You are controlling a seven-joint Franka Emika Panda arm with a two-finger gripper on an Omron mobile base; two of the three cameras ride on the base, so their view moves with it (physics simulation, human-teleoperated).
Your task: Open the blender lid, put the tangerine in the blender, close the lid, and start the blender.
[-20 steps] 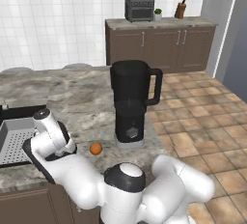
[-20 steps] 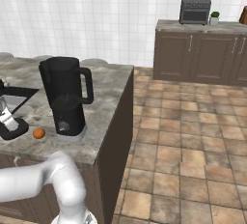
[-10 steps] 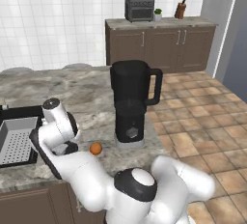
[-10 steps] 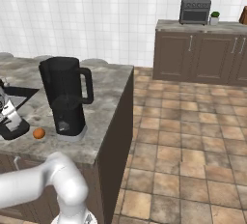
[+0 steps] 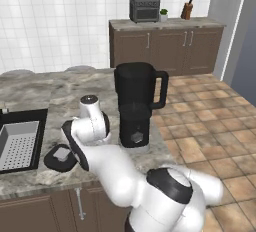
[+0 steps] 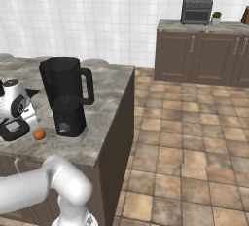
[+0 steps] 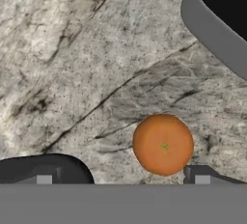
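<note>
The flat round black lid with its grey square cap already lies on the speckled stone worktop, so the tall black blender stands open. The small round orange tangerine still sits on the worktop near the blender's grey foot. The claw hangs over it, spread wide and empty. Grabbing the fruit, dropping it in, closing and starting are all left.
</note>
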